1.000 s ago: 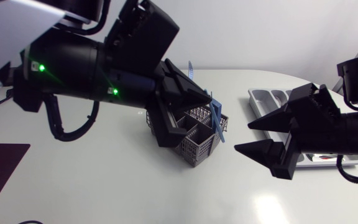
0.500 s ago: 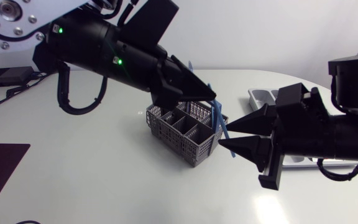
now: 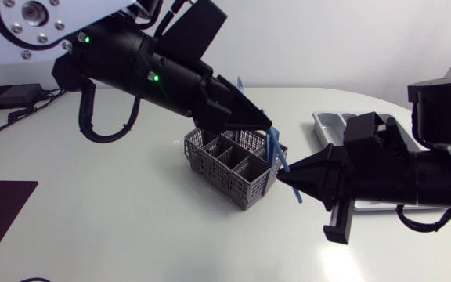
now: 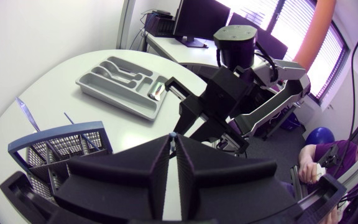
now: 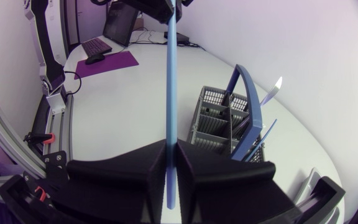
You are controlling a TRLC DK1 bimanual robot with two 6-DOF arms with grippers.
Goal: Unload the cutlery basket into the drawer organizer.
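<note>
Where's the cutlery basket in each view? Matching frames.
Head view: basket mid-table, by left pincer tip.
Left wrist view: basket beside left pincer, drawer organizer beyond.
Right wrist view: basket ahead of right pincer, beside held blue utensil.
Shared landmark: basket's blue handle.

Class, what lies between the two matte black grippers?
A slim blue plastic utensil, held by both left gripper and right gripper; clearest in the right wrist view.

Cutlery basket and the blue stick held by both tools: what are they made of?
Cutlery basket: matte grey moulded mesh walls, probably plastic. Blue stick: thin, flat, uniformly blue with a slight sheen, likely plastic, though painted metal can't be excluded.
</note>
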